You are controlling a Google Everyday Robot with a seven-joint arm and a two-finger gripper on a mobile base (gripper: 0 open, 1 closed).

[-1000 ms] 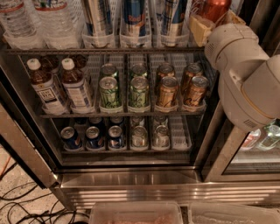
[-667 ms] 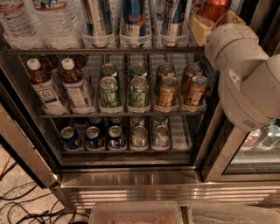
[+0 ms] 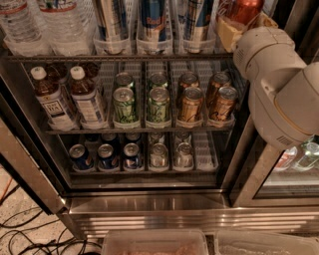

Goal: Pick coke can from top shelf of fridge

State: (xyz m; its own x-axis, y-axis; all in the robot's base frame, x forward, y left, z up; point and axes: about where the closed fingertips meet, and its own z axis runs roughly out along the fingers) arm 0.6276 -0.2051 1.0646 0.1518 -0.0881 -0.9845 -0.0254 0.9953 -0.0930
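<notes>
The coke can (image 3: 242,8), red with a coppery shine, stands at the right end of the top shelf (image 3: 75,58) of the fridge (image 3: 149,205), cut off by the picture's top edge. My gripper (image 3: 245,21) is at the top right, its tan fingers (image 3: 227,33) on either side of the can and closed against it. The white arm (image 3: 279,89) reaches up from the right and hides the fridge's right side.
Water bottles (image 3: 60,25) and tall cans in clear lane trays (image 3: 152,22) fill the rest of the top shelf. The middle rack holds tea bottles (image 3: 50,97), green cans (image 3: 124,104) and gold-brown cans (image 3: 189,102). Short cans (image 3: 107,157) stand below. Cables (image 3: 30,234) lie on the floor.
</notes>
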